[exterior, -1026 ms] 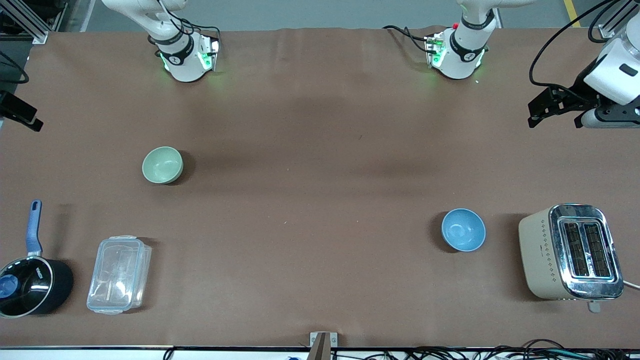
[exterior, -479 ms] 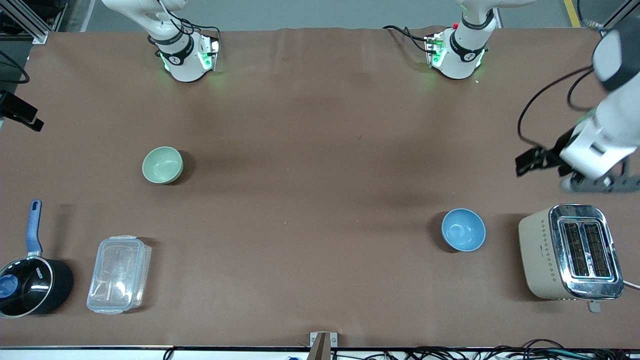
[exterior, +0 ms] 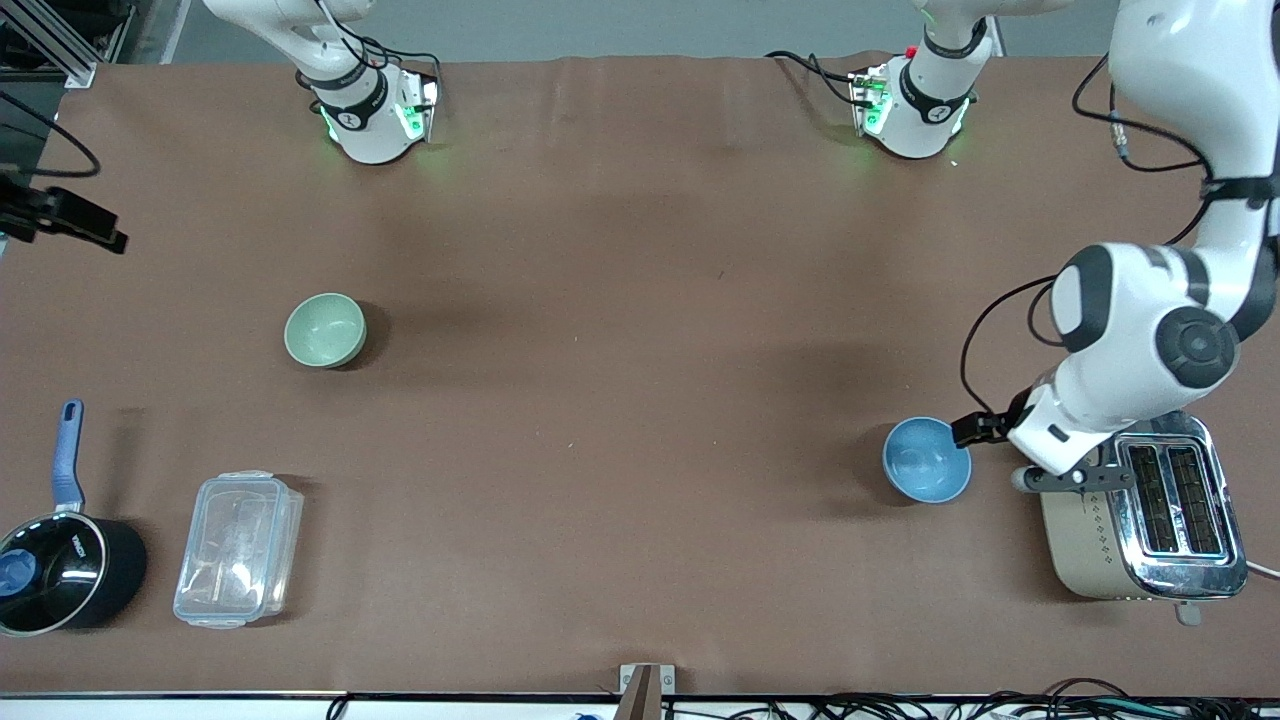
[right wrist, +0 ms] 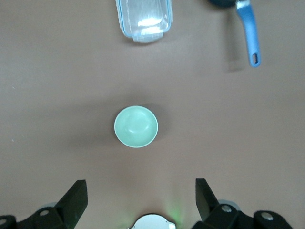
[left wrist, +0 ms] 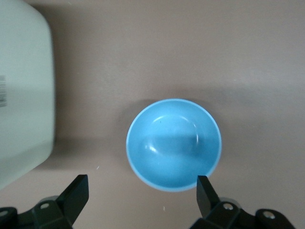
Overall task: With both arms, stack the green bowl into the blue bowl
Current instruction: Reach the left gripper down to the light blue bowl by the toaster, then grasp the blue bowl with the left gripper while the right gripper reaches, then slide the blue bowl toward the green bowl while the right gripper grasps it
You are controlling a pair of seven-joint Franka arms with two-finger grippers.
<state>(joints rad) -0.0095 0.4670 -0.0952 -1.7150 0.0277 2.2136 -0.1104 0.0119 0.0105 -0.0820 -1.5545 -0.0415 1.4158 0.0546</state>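
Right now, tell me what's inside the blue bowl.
Nothing: the blue bowl shows only its bare glossy bottom. The left gripper hangs open above it, covering none of the inside.

My tabletop (exterior: 620,400) is covered in plain brown sheeting, faintly creased along the edge nearest my bases. Past that edge lies grey floor (exterior: 620,25) with a yellow line (exterior: 1140,22). A metal frame (exterior: 50,40) stands at one corner. Black cables (exterior: 1000,705) trail along the front edge, beside a small bracket (exterior: 645,685).
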